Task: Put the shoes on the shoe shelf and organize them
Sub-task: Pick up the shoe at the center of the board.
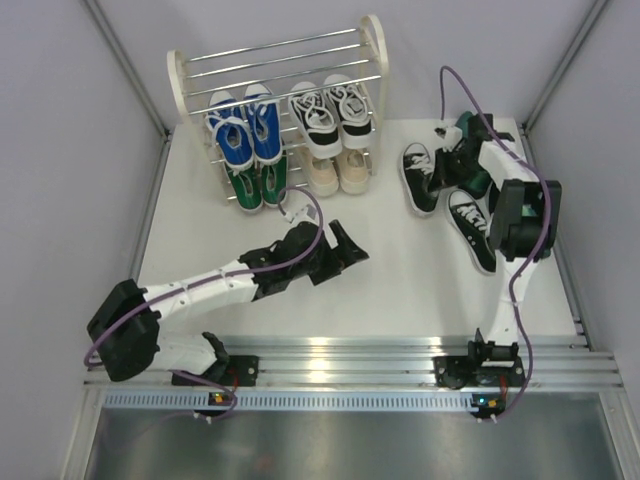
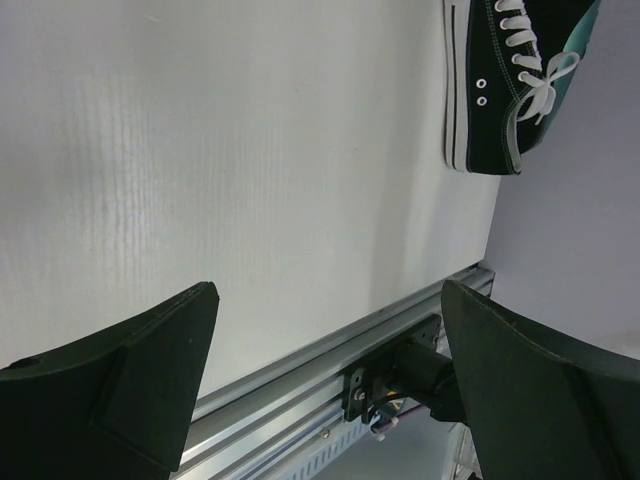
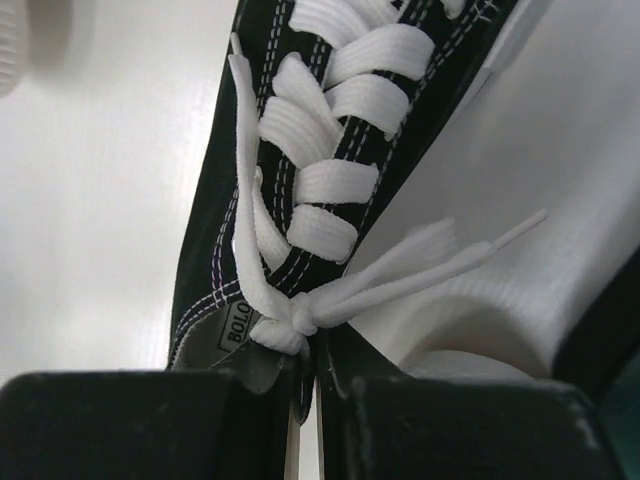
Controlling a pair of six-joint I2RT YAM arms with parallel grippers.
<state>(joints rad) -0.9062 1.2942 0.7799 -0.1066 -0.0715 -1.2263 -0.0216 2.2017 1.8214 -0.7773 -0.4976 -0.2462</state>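
Note:
The shoe shelf stands at the back centre. It holds a blue pair and a black-with-white pair on one tier, and a green pair and a beige pair below. My right gripper is shut on the collar of a black sneaker with white laces, seen close in the right wrist view. Its mate lies on the table beside it and also shows in the left wrist view. My left gripper is open and empty over mid-table.
A dark green shoe lies at the back right, partly hidden behind my right arm. The aluminium rail runs along the table's near edge. Grey walls close in the left, right and back sides.

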